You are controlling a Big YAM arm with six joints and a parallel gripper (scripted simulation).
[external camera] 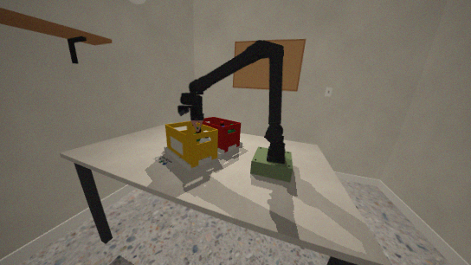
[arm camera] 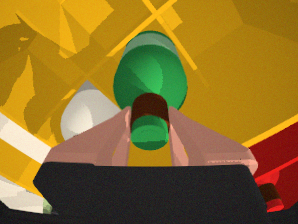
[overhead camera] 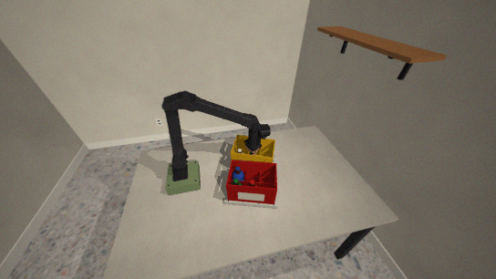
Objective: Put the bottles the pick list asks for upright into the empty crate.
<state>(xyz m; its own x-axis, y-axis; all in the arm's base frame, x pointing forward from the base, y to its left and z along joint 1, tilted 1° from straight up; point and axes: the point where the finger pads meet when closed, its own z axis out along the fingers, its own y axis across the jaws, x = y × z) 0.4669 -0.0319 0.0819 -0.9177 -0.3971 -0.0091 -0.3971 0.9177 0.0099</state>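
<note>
Top view, near to far. Red crate [overhead camera: 232,195] [external camera: 229,139] [arm camera: 280,145]: blue bottle [overhead camera: 238,175] toward 10 o'clock, green cap [overhead camera: 236,181] toward 8, red cap [overhead camera: 252,182] toward 6. Yellow crate [overhead camera: 255,158] [external camera: 190,151] [arm camera: 240,30]: at 12 o'clock from the red crate. Inside, the gripper [overhead camera: 253,151] [external camera: 197,127] [arm camera: 149,113] pinches a green bottle [arm camera: 150,75] by its neck; in the wrist view, a white bottle [arm camera: 82,117] lies toward its 8 o'clock.

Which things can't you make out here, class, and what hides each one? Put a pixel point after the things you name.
- Pick list wording: too small and blurred in the exterior view.
- Gripper fingertips [overhead camera: 253,151] [external camera: 197,128]: too small in the top view.
- Green bottle's base [arm camera: 150,75]: hidden beneath its own body, wrist view.
</note>
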